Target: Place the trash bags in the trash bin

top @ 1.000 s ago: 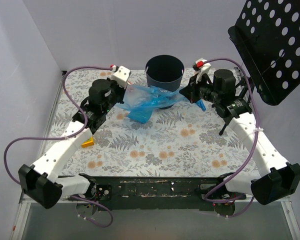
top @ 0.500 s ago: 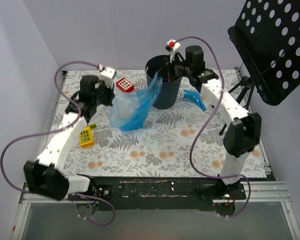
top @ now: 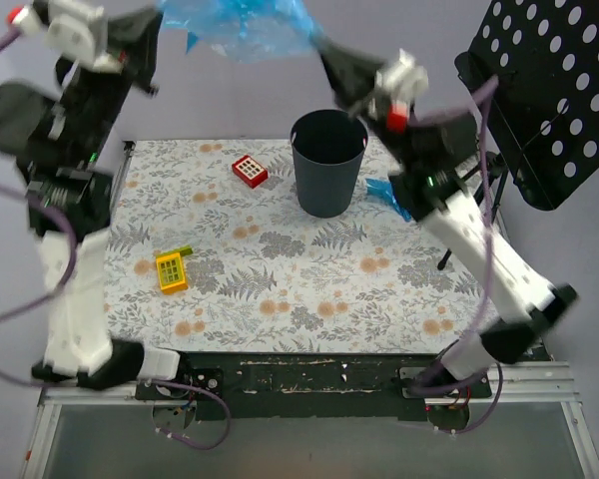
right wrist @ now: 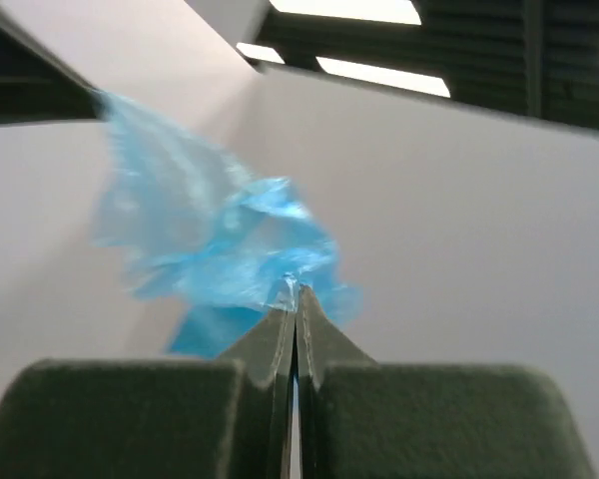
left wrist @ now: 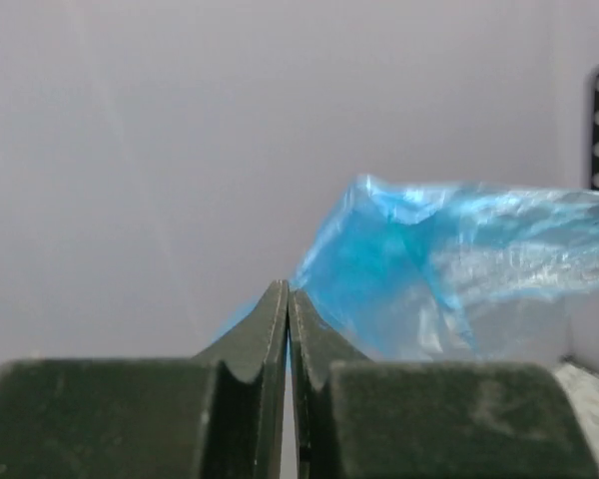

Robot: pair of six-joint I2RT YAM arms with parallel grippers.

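Note:
A spread blue trash bag [top: 242, 28] hangs stretched in the air, high above the table and the trash bin [top: 327, 165]. My left gripper [top: 160, 22] is shut on its left edge and my right gripper [top: 324, 50] is shut on its right edge. In the left wrist view the film [left wrist: 449, 269] billows to the right of the closed left gripper [left wrist: 287, 289]. The right wrist view shows a pinch of film [right wrist: 210, 249] held at the tips of the right gripper [right wrist: 296, 289]. A second, folded blue bag [top: 387, 195] lies on the table just right of the bin.
A red-and-white tile [top: 249, 171] lies left of the bin. A yellow block [top: 171, 269] sits on the left part of the floral table [top: 309, 289]. The black perforated music stand [top: 549, 90] stands at the back right, close to the right arm.
Both arms have risen from about rim height beside the bin to high above it, lifting the blue bag off the table and pulling it out between them.

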